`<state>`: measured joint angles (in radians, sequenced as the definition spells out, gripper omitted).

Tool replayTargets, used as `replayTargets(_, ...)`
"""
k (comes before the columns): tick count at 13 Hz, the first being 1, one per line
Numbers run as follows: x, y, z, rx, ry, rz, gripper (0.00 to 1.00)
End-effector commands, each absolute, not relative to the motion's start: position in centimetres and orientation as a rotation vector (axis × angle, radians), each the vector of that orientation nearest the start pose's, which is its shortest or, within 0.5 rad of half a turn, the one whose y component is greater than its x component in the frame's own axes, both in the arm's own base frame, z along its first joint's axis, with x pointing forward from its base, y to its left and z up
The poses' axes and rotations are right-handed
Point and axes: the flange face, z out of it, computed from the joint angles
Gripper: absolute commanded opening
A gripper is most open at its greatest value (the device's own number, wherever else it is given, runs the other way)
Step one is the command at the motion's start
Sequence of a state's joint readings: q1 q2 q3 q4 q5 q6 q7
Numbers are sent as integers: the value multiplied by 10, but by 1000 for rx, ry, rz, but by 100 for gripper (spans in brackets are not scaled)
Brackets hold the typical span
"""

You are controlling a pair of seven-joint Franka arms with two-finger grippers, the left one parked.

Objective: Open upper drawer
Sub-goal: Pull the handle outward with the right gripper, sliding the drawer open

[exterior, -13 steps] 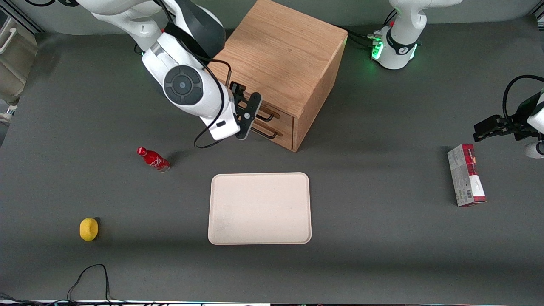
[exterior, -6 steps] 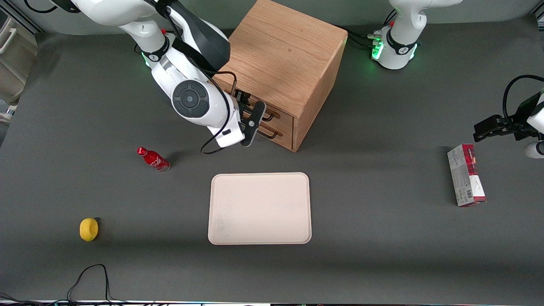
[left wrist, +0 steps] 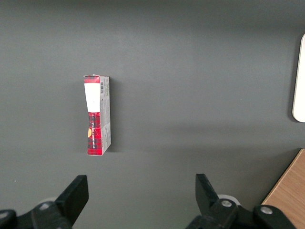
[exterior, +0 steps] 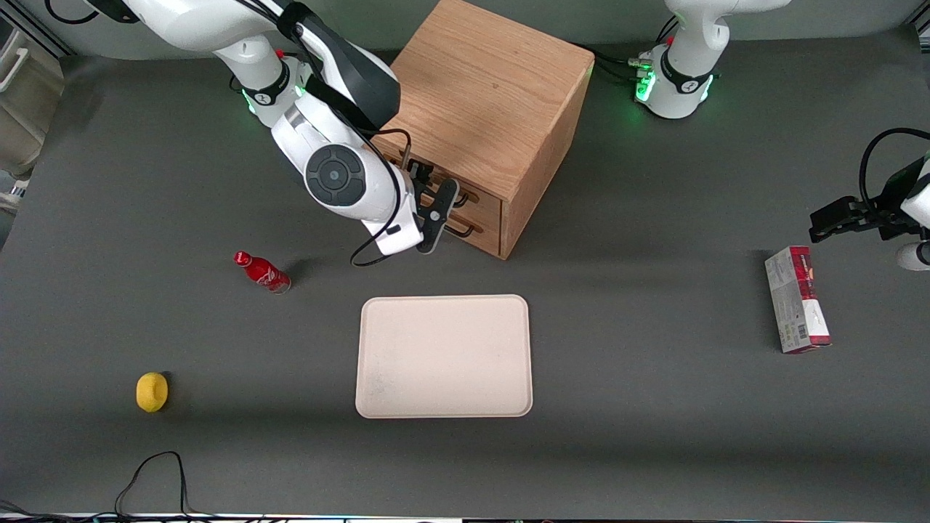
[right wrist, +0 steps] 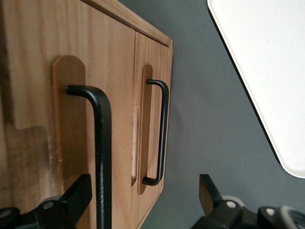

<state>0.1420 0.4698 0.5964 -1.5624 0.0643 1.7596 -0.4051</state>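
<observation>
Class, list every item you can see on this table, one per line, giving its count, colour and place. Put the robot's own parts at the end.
Cabinet: one, oak wood, on the table, farther from the front camera than the tray.
Upper drawer: one, light oak with black bar handle, closed, above the lower drawer.
Lower drawer: one, light oak with black handle, closed.
Tray: one, cream, mid-table.
Bottle: one, red, toward the working arm's end.
Lemon: one, yellow, nearer the front camera than the bottle.
Carton: one, red and grey, toward the parked arm's end.
Table: one, dark grey.
Hand: one, black, open, in front of the drawers at the upper handle.
</observation>
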Motion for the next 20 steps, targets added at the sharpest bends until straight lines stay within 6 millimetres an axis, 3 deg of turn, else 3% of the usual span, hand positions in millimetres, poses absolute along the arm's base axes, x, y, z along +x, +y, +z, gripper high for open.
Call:
replayTargets(1, 512, 404, 390, -2408, -1509, 320, 100)
replayTargets(4, 520, 400, 381, -2436, -1547, 311, 100)
replayTargets(7, 538, 390, 388, -2461, -1518, 272, 100)
replayTargets(12, 579, 354, 389, -2566, -1479, 220, 100)
replayTargets(16, 616, 312, 399, -2612, -1465, 157, 100)
replayTargets(18, 633, 289, 388, -2635, -1443, 167, 100)
replayTargets(20, 646, 286, 388, -2640, -1424, 137, 100)
